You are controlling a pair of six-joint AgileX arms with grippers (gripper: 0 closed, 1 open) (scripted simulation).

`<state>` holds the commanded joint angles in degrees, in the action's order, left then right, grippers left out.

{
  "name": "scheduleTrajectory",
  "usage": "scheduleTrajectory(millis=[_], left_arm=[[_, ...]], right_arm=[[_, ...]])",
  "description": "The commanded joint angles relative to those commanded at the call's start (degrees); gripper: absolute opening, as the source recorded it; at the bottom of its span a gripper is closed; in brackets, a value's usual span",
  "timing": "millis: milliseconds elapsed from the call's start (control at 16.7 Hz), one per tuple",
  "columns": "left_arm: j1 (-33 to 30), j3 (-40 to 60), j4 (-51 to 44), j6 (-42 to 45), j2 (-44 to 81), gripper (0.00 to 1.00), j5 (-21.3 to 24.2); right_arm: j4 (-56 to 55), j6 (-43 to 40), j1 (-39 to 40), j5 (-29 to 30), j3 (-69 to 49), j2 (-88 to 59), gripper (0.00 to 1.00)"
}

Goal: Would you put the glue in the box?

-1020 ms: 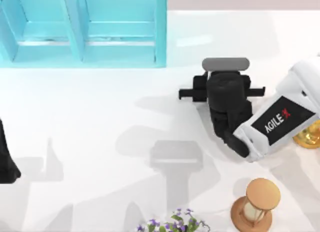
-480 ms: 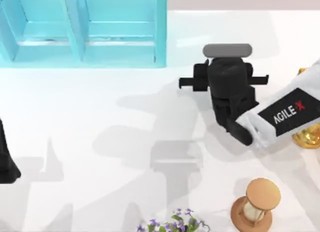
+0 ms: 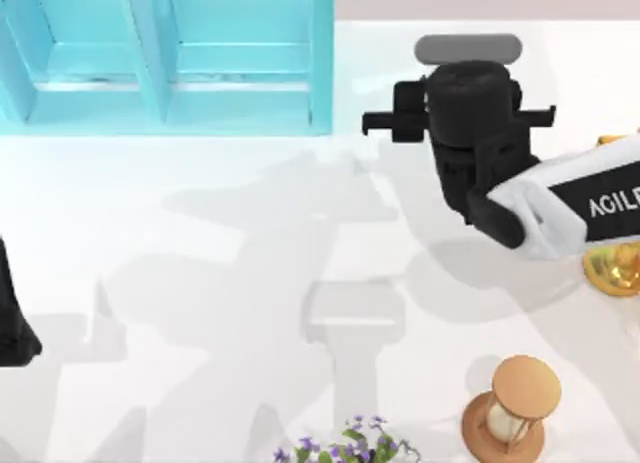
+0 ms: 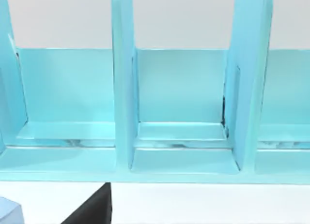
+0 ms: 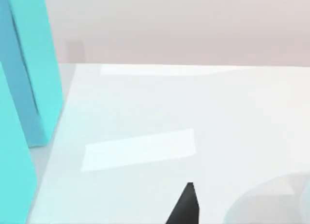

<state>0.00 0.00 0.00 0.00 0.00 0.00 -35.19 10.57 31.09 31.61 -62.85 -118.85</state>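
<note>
Box (image 3: 322, 63) just left of right arm (image 3: 480, 143)

Rendered simulation tabletop: flat white table (image 3: 200, 283), blank backdrop.

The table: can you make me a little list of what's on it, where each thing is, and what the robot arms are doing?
box: big turquoise box with dividers, far left of the table
right arm: gripper raised just right of the box
left arm: parked at the left edge
glue: cannot see it; maybe hidden under the right gripper
hourglass: standing near the front right
flowers: purple ones at the front edge
gold thing: at the right edge, partly under the arm
</note>
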Motion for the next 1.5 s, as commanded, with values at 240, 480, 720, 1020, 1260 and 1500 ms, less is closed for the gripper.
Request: scheduleTrajectory(millis=[240, 480, 720, 1020, 1260, 1500], left_arm=[[0.0, 0.0, 0.0, 0.0, 0.0, 1.00, 0.0], [0.0, 0.0, 0.0, 0.0, 0.0, 1.00, 0.0], [0.0, 0.0, 0.0, 0.0, 0.0, 1.00, 0.0], [0.0, 0.0, 0.0, 0.0, 0.0, 1.00, 0.0], [0.0, 0.0, 0.0, 0.0, 0.0, 1.00, 0.0], [0.0, 0.0, 0.0, 0.0, 0.0, 1.00, 0.0]], right_arm=[[0.7, 0.0, 0.1, 0.0, -0.1, 0.7, 0.00], [1.9, -1.5, -1.3, -1.7, -1.2, 1.0, 0.00], [11.0, -11.6, -9.6, -12.0, -6.7, 3.5, 0.00], [32.9, -35.6, -28.4, -34.0, -13.6, 5.9, 0.00], [54.3, -62.4, -46.3, -53.2, -17.1, 7.0, 0.00], [76.0, -91.3, -62.3, -71.4, -18.7, 5.7, 0.00]])
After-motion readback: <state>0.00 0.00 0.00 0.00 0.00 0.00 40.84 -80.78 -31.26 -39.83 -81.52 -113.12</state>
